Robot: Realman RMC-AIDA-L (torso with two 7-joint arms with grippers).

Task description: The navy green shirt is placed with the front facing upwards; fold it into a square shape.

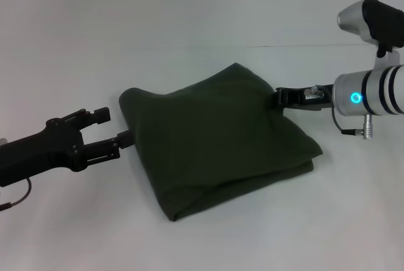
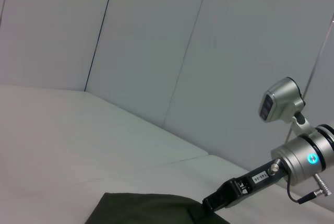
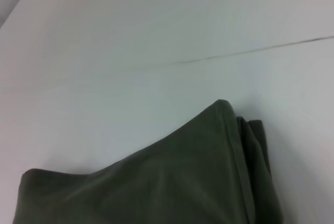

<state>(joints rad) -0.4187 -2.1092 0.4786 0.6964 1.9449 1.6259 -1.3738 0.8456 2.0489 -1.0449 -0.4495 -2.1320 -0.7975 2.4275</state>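
The navy green shirt (image 1: 221, 138) lies in the middle of the white table as a thick folded bundle, roughly square, with no lettering showing. My right gripper (image 1: 282, 97) is at the bundle's far right edge, and its narrow black fingers are closed on the fabric there. The left wrist view shows that same right gripper (image 2: 209, 203) meeting the shirt's corner (image 2: 156, 211). My left gripper (image 1: 113, 127) sits at the bundle's left edge, open, with its lower fingertip (image 1: 125, 138) clear of the cloth. The right wrist view shows the shirt's folded layers (image 3: 172, 182) and much of the white table.
A white table (image 1: 189, 18) surrounds the shirt on every side, with a thin seam line (image 1: 315, 45) running across its far part. Grey wall panels (image 2: 156, 41) stand behind the table.
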